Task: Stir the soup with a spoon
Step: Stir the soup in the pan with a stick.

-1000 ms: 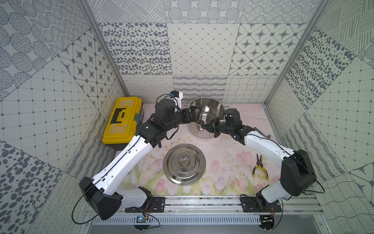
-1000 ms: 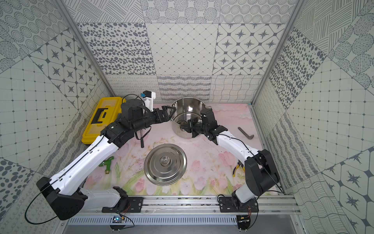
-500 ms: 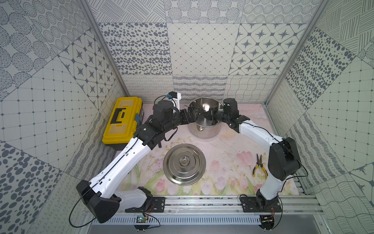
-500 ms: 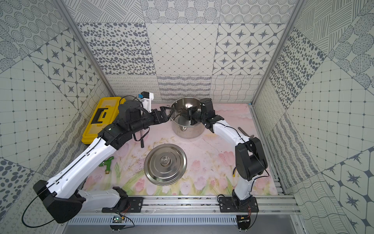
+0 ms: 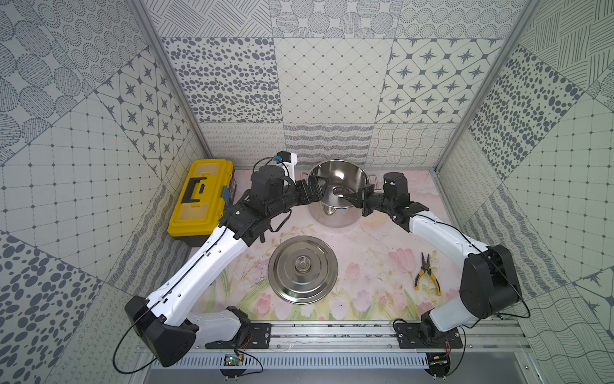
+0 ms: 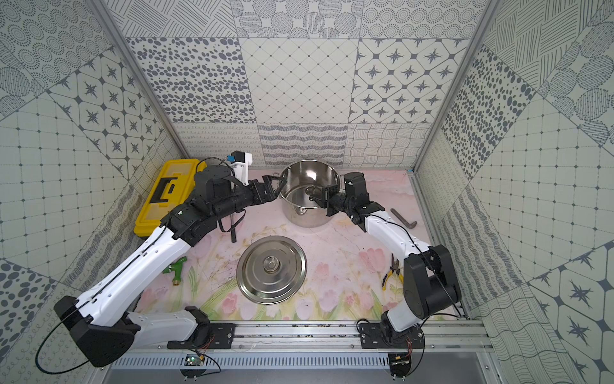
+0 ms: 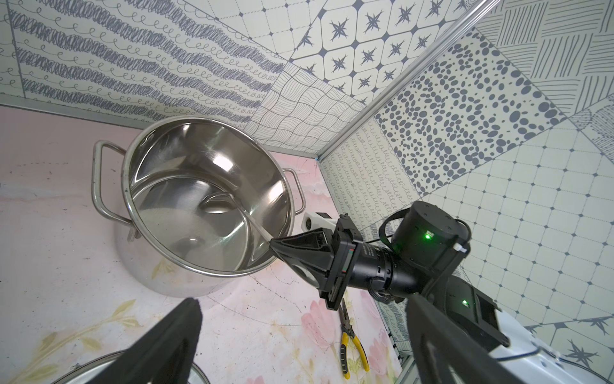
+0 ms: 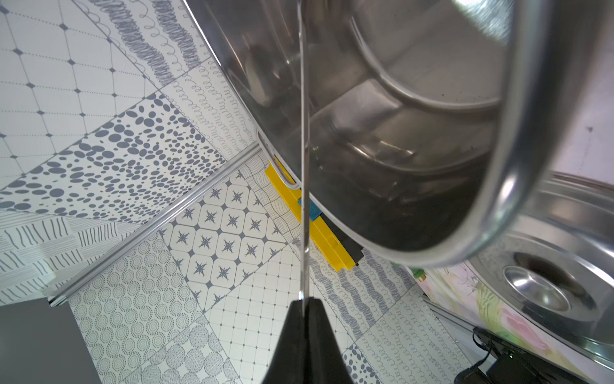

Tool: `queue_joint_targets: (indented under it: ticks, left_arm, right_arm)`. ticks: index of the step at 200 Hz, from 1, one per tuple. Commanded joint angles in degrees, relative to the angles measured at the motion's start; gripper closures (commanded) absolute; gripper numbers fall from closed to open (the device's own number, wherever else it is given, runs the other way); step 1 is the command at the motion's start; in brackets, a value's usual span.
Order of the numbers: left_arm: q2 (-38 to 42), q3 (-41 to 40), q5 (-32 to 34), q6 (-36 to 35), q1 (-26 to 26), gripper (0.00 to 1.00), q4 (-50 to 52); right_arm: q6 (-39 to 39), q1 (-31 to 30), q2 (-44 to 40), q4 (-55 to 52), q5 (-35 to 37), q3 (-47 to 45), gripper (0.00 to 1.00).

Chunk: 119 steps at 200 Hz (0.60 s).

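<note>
At worktop (image 5: pixel 372 252) 12 o'clock: pot (image 5: pixel 337 192), ladle (image 7: pixel 239 216) bowl inside, handle tip pinched in right tool (image 7: pixel 272 244); left tool (image 5: pixel 321 190) wide at pot's 9 o'clock. Risk: thin handle twisting, slipping; unbraced pot sliding.

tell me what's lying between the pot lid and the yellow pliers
Nothing. Only bare flowered mat lies between the lid and the pliers, as both top views show.
</note>
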<state>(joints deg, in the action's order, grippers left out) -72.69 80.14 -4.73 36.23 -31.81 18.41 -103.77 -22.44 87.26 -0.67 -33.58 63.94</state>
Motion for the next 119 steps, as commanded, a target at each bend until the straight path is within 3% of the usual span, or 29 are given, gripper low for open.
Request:
queue_joint_targets:
  ticks: [1,63,119]
  left_arm:
    - [0.19,0.00,-0.88,-0.41,0.25,0.01,-2.83]
    - [1.21,-0.54,-1.16,-0.02,0.24,0.00,-2.71]
    - [1.93,-0.55,-1.14,-0.31,0.26,0.00,-1.88]
  right_arm:
    - [-0.89,-2.49,-3.62,2.62,0.43,-1.60,1.00]
    - [-1.32,-5.80,-8.27,0.72,1.54,-1.08,1.00]
    - [1.88,-5.18,-9.85,1.56,-6.58,3.59,1.00]
